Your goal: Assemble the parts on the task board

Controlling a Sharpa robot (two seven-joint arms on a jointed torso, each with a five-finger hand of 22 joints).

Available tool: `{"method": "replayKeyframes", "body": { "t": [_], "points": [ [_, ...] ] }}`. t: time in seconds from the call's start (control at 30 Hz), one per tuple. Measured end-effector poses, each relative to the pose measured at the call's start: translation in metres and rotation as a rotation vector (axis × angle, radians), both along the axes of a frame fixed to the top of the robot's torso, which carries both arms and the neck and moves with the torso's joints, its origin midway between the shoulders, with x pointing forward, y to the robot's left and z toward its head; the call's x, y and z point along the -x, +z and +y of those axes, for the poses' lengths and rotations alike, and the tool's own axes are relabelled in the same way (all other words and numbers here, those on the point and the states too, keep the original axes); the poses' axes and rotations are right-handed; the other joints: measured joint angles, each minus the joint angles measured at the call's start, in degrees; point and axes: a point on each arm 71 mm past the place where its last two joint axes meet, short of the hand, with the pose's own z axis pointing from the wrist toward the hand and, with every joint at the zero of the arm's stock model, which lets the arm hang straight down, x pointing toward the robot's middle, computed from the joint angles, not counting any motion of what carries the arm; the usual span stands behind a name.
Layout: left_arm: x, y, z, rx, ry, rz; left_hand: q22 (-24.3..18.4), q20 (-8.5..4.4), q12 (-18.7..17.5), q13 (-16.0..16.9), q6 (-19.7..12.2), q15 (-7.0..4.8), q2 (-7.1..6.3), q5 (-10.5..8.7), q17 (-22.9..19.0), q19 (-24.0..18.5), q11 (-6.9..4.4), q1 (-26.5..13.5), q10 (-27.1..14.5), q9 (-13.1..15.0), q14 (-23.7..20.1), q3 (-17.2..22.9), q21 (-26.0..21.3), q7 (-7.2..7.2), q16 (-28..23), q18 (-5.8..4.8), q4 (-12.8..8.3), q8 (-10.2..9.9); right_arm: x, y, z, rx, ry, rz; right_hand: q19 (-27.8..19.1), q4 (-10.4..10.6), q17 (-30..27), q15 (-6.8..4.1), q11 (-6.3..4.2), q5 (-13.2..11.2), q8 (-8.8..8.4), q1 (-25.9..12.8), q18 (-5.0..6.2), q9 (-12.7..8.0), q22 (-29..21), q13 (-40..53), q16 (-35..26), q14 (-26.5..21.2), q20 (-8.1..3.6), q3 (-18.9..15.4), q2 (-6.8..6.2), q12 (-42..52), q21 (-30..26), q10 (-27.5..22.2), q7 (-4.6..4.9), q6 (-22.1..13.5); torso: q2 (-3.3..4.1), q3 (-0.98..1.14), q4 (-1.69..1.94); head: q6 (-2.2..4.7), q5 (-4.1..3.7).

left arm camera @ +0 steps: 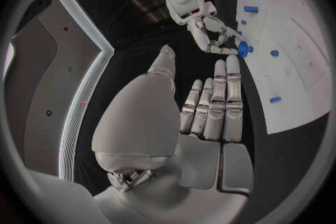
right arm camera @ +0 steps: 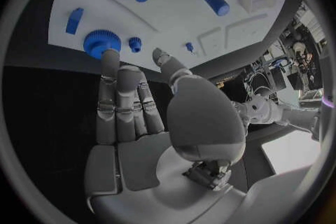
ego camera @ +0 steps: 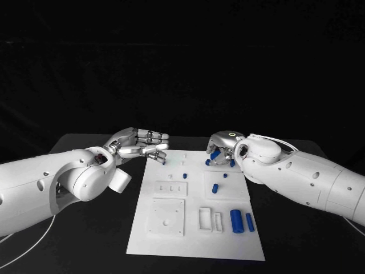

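Note:
The white task board (ego camera: 195, 228) lies in the middle of the black table. My right hand (ego camera: 223, 149) hovers at its far end with its fingers curled down. One fingertip (right arm camera: 111, 57) touches a blue gear (right arm camera: 102, 43) that lies near the board's edge, while the thumb (right arm camera: 170, 66) stands apart from it. The same gear (left arm camera: 243, 48) shows at that hand's fingertips in the left wrist view. My left hand (ego camera: 141, 145) is off the board's far left corner, its fingers (left arm camera: 223, 95) held side by side and gripping nothing.
Small blue parts (ego camera: 183, 175) are scattered over the board's far half. Two blue cylinders (ego camera: 236, 221) lie by white frames (ego camera: 206, 220) at the near right, and a white square plate (ego camera: 165, 217) sits at the near left. A blue block (right arm camera: 73, 19) lies near the gear.

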Motion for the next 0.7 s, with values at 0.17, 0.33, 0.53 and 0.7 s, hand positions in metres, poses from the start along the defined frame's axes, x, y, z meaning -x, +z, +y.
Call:
{"method": "replayKeyframes", "body": {
  "t": [0.17,0.33,0.53,0.7],
  "points": [
    [0.0002,0.0006,0.0002,-0.002,0.001,-0.002,0.00,0.21,0.00,0.00,-0.11,0.20,0.00,0.00,0.00,-0.21,0.19,0.00,0.19,0.00,-0.20,0.00,0.00,0.11,0.00,0.00,0.00,0.00,-0.0010,-0.0020,0.0023,0.011,0.000,-0.008,0.27,-1.39,0.00,-0.01,0.00,-1.57,0.00,0.29,0.53,0.00,2.41,0.00,0.00,0.01,0.28,4.08,-0.01,0.00,-0.67,0.00,0.00,0.00,0.33,0.07,0.04,0.27,0.08],
    [-0.0006,0.0006,0.0007,-0.004,0.004,-0.003,0.00,0.21,0.00,-0.01,-0.11,0.20,0.00,0.00,0.00,-0.20,0.19,0.00,0.19,-0.01,-0.20,0.20,0.00,0.11,0.00,0.00,-0.20,0.00,-0.0012,-0.0023,0.0067,0.013,0.006,-0.020,0.48,-2.19,-0.08,-0.03,0.00,-2.23,0.00,-0.01,0.92,0.00,5.28,0.00,0.00,0.03,0.49,6.31,-0.31,0.00,-2.02,0.00,0.00,0.00,0.65,0.04,0.14,0.52,0.01],
    [-0.0013,0.0005,0.0004,-0.005,0.005,-0.003,0.00,0.21,0.00,-0.01,-0.11,0.20,0.00,0.00,0.00,-0.20,0.19,0.00,0.19,-0.01,-0.20,0.20,0.00,0.11,0.00,0.00,-0.20,0.00,-0.0017,-0.0033,0.0094,0.018,0.008,-0.030,0.47,-2.99,-0.07,-0.04,-0.32,-2.68,0.00,-0.01,0.94,0.00,8.12,0.00,0.00,0.04,0.50,9.30,-0.31,-0.01,-3.07,0.32,0.00,0.00,0.97,-0.02,0.14,0.66,-0.02],
    [-0.0017,0.0004,-0.0002,-0.005,0.004,-0.003,0.11,0.41,0.00,-0.01,-0.31,0.20,0.22,0.00,0.08,-0.41,0.19,-0.22,0.19,-0.01,-0.20,0.25,0.00,0.31,0.00,-0.01,-1.04,0.00,-0.0027,-0.0045,0.0097,0.023,0.006,-0.032,0.68,-3.37,-0.08,-0.04,-0.40,-2.91,0.00,-0.34,1.05,0.00,10.32,0.00,0.23,0.04,0.70,11.59,0.02,-0.01,-3.59,0.66,0.00,0.00,1.21,-0.05,0.14,0.69,0.01]
  ]
}}
